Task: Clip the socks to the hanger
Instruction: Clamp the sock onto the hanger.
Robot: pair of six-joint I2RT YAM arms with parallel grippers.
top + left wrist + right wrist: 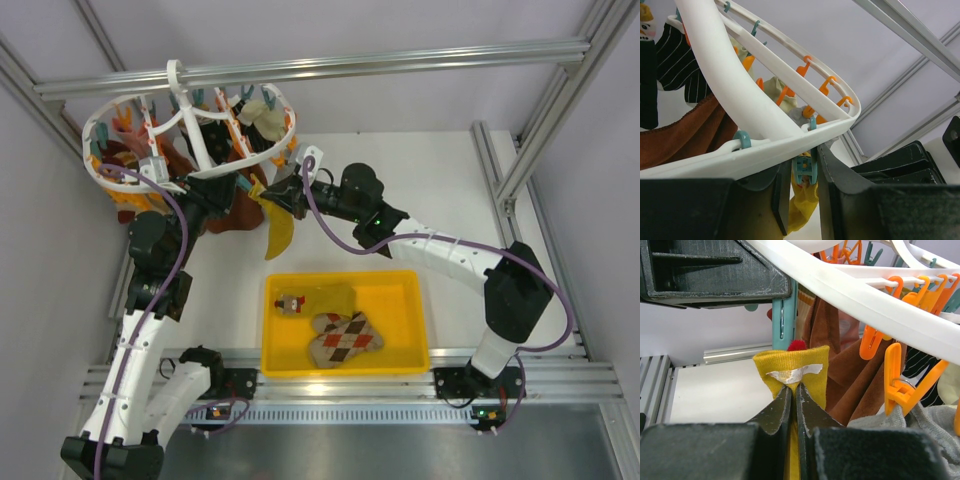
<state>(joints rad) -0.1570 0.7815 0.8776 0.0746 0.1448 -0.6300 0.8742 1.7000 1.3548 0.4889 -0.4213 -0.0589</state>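
The round white hanger (120, 110) hangs at the back left, with orange and teal clips along its rim. My right gripper (283, 188) is shut on the cuff of a mustard-yellow sock (795, 365), which it holds up just under a teal clip (781, 320). The rest of that sock (279, 235) dangles over the table. My left gripper (804, 166) reaches up under the hanger rim (740, 155), its jaws shut on that teal clip (805, 170), and the yellow sock (802, 210) shows right below it. An argyle sock (345, 338) and another mustard sock (335, 297) lie in the bin.
A yellow bin (345, 280) sits at the front centre. Rust-brown socks (235, 215), a grey sock (920, 425) and a black striped sock (680, 55) hang from the hanger. An aluminium rail (400, 60) runs overhead.
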